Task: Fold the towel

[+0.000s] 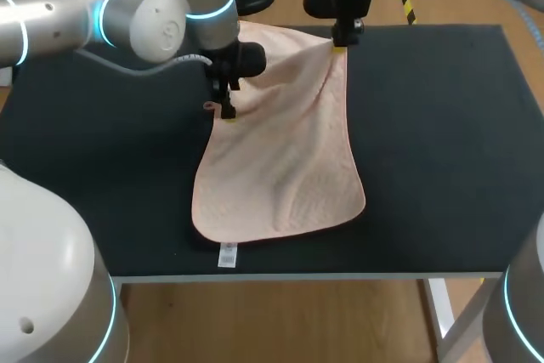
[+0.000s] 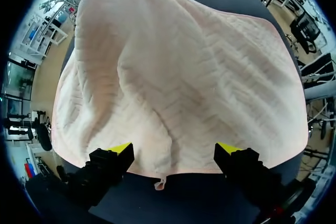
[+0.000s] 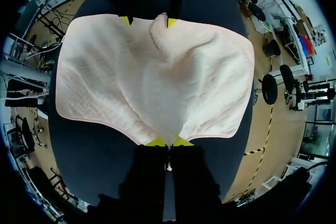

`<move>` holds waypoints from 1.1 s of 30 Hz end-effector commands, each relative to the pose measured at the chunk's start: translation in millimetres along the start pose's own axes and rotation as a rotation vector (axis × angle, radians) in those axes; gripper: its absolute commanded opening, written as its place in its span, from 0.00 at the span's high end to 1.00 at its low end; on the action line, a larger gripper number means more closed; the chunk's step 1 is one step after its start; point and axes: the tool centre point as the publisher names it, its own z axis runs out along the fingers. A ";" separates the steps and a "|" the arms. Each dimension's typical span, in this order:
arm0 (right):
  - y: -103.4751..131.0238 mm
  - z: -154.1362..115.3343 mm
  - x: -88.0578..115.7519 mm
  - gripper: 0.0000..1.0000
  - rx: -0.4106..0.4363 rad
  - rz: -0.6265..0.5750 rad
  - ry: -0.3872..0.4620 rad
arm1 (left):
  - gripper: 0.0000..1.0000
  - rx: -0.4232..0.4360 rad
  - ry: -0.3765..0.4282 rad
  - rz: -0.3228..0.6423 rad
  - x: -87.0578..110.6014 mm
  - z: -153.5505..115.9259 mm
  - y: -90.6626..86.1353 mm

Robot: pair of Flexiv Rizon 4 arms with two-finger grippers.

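Towel (image 1: 280,167), pale pink, lies down the middle of a black table (image 1: 442,142). Right gripper (image 3: 169,141) is clamped on the middle of its right edge. Left gripper (image 2: 174,149) straddles the towel's left edge, fingers wide apart. It should close squarely there before lifting, so both held points travel level.

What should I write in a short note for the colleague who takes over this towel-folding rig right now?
Left tool: open, at the far left edge of the towel, cloth between its fingers but not gripped.
Right tool: shut on the middle of the towel's right edge, which looks lifted off the table.
Towel: lies lengthwise and unfolded, its near end flat by the table's front edge.
Done: one edge gripped.
Left: grip the middle of the left edge, then make the fold.
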 end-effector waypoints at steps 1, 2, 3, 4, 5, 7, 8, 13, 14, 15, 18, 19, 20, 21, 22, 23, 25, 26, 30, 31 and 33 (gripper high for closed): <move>0.3 -0.8 -2.4 1.00 0.003 -0.003 0.009 | 0.00 -0.017 -0.003 -0.010 -6.8 13.4 -4.6; 0.5 -0.9 -2.2 1.00 0.003 -0.003 0.010 | 0.00 -0.022 -0.005 -0.015 -8.1 15.8 -3.7; 0.7 -1.0 -1.9 1.00 0.004 -0.004 0.011 | 0.00 -0.026 -0.010 -0.015 -9.1 17.3 -2.7; 0.9 -1.2 -1.6 1.00 0.004 -0.004 0.012 | 0.00 -0.033 -0.018 -0.017 -10.2 19.3 -1.4; 1.0 -1.5 -1.2 1.00 0.004 -0.005 0.013 | 0.00 -0.025 -0.025 -0.017 -11.3 21.0 -0.1; 1.1 -1.7 -0.8 1.00 0.004 -0.005 0.014 | 0.00 -0.034 -0.027 -0.016 -13.9 25.2 2.7; 1.2 -1.7 -0.6 1.00 0.004 -0.005 0.015 | 0.00 -0.030 -0.028 -0.018 -15.0 26.6 4.2; 2.8 -2.3 0.8 1.00 0.002 -0.007 0.015 | 1.00 -0.054 -0.037 -0.020 -18.9 29.6 11.4; 3.0 -2.4 1.0 1.00 0.001 -0.007 0.015 | 1.00 -0.053 -0.040 -0.021 -18.8 28.4 13.2; 3.3 -2.6 1.3 1.00 0.001 -0.007 0.015 | 1.00 -0.052 -0.043 -0.023 -18.8 27.1 15.1; 3.7 -3.3 2.0 1.00 -0.001 -0.007 0.013 | 1.00 -0.045 -0.051 -0.028 -17.0 21.4 18.5; 3.7 -3.5 2.1 1.00 -0.002 -0.007 0.012 | 1.00 -0.041 -0.056 -0.031 -16.1 18.5 19.1; 3.9 -3.6 2.5 1.00 -0.002 -0.007 0.012 | 1.00 -0.034 -0.062 -0.031 -15.1 15.0 19.7; 4.1 -3.7 2.8 1.00 -0.003 -0.008 0.012 | 1.00 -0.033 -0.065 -0.033 -13.9 10.9 19.8; 4.4 -3.7 3.1 1.00 -0.003 -0.009 0.012 | 1.00 -0.028 -0.071 -0.040 -13.1 6.5 20.1; 4.7 -3.7 3.5 1.00 -0.004 -0.010 0.011 | 1.00 -0.014 -0.080 -0.041 -12.2 2.4 20.7; 5.3 -3.6 4.0 1.00 -0.006 -0.011 0.011 | 1.00 -0.003 -0.089 -0.050 -11.4 -6.9 22.5; 5.6 -3.5 4.3 1.00 -0.007 -0.012 0.011 | 1.00 0.002 -0.094 -0.051 -10.8 -12.0 23.5; 6.6 -3.0 5.6 1.00 -0.011 -0.017 0.011 | 1.00 0.008 -0.112 -0.052 -9.4 -31.8 27.5; 6.6 -3.0 5.7 1.00 -0.012 -0.017 0.010 | 1.00 0.012 -0.121 -0.053 -9.1 -37.9 29.2; 6.5 -3.0 6.1 1.00 -0.013 -0.018 0.009 | 1.00 0.027 -0.133 -0.062 -8.5 -50.1 33.6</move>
